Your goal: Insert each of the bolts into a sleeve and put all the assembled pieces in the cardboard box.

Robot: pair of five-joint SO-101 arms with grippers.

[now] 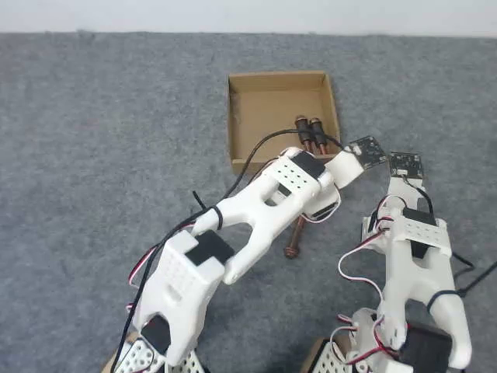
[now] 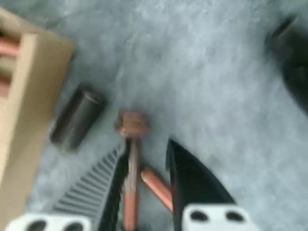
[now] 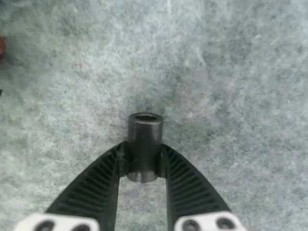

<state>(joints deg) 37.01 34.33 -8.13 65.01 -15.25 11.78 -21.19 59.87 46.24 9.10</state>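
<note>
White printed arms (image 1: pixel 264 210), black servos (image 1: pixel 210 249), red-black-white cables (image 1: pixel 342 268), ribbed jaws.

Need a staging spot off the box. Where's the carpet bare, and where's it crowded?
Bare: the wide carpet left of the cardboard box, and the strip between the box and the carpet's far edge. Crowded: from the box's near right corner down between the left arm and right arm, with a bolt and a sleeve lying there.

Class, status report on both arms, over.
Left gripper open around bolt, second bolt alongside. Right gripper shut on sleeve. Loose sleeve beside cardboard box.
</note>
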